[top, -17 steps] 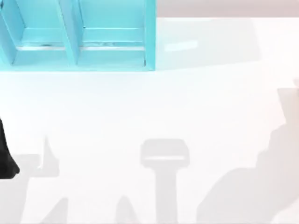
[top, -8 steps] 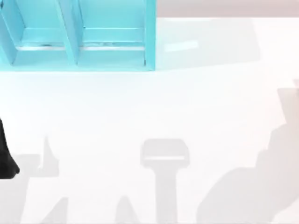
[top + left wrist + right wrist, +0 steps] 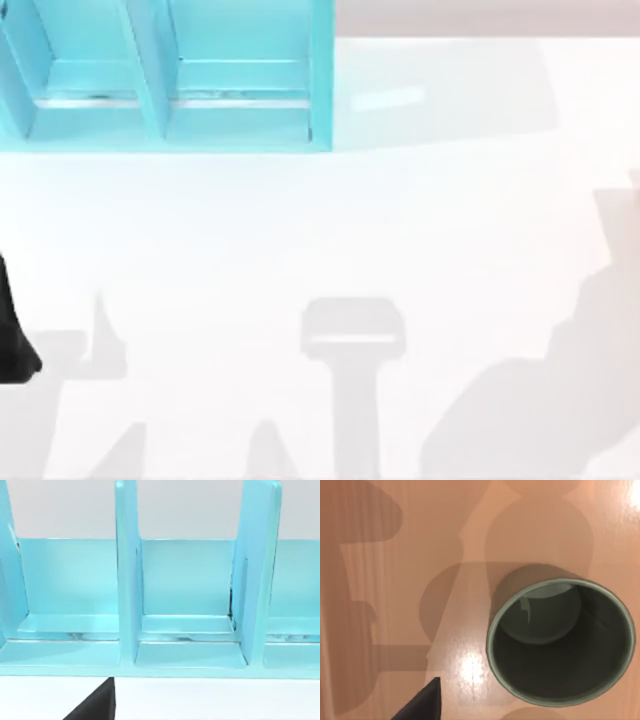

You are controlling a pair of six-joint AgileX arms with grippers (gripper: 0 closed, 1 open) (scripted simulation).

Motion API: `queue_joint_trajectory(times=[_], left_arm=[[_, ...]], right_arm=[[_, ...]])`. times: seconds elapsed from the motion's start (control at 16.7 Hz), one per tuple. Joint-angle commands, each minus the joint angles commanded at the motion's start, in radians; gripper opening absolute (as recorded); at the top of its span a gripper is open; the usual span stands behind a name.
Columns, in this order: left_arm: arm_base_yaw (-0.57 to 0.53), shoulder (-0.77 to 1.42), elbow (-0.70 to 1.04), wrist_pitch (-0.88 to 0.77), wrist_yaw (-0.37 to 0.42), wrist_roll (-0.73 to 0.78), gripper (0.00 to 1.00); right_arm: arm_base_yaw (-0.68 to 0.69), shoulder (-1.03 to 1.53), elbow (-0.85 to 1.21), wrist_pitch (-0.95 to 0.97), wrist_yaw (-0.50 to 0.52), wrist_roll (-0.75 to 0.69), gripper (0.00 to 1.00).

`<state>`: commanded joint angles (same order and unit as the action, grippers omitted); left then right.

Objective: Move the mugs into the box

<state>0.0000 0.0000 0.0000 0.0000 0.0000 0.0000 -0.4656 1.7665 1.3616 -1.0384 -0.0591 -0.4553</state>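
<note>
Turquoise box (image 3: 165,75) (divided compartments), upright mug (image 3: 559,640) on wood

Open desk ahead, divided box at the far left

The white desk (image 3: 330,230) lies bare across its middle and right, giving free passage. At the far left stands the turquoise box with upright partitions (image 3: 150,70); those dividers (image 3: 127,580) narrow each open compartment. In the right wrist view, an upright dark olive-grey cylindrical mug (image 3: 560,640) stands open-mouthed on a tan surface, bare around it.
</note>
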Motion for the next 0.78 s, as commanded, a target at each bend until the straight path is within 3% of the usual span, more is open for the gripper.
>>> queue_joint_trajectory(times=[0.78], left_arm=[[0.000, 0.000, 0.000, 0.000, 0.000, 0.000, 1.00]], right_arm=[[-0.005, 0.014, 0.414, -0.401, -0.001, -0.005, 1.00]])
